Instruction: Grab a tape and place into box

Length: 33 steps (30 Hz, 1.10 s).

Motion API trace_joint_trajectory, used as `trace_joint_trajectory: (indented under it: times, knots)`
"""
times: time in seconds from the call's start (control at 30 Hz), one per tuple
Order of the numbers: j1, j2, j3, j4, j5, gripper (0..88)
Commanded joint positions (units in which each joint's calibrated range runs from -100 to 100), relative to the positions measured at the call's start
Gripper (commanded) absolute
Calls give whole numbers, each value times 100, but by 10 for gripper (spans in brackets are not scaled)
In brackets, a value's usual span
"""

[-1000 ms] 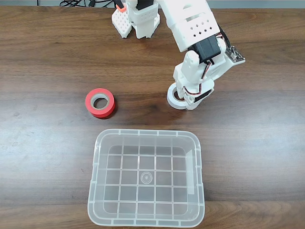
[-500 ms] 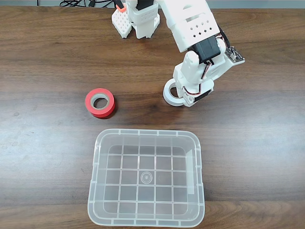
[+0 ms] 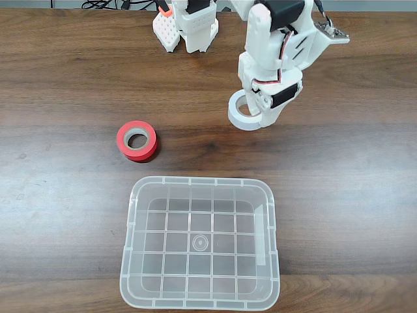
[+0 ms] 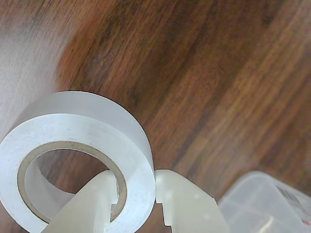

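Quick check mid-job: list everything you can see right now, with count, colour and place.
White tape: one, white, pinched through its wall by the gripper, upper middle of the fixed view.
Red-orange tape roll: one, grey core, flat on the table, left of centre.
Box: one, clear plastic, bottom middle, nothing inside.
Table: one, dark brown wood.
White perforated part: one, top edge.
Arm: one, white, top right.
Gripper: one, shut on the white tape.

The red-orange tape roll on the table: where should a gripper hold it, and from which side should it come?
The red-orange roll lies flat, hole upward. Probably best: descend from above, one finger inside the grey core, one outside, pinching the wall.
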Motion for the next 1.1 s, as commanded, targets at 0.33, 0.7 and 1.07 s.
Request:
trace_joint_trajectory:
  times: [0.33, 0.7, 1.07]
  knots:
    - [978, -1198, -2792, 975, 283, 49]
    - [1943, 894, -5692, 787, 383, 52]
    - [2089, 3082, -7059, -129, 389, 52]
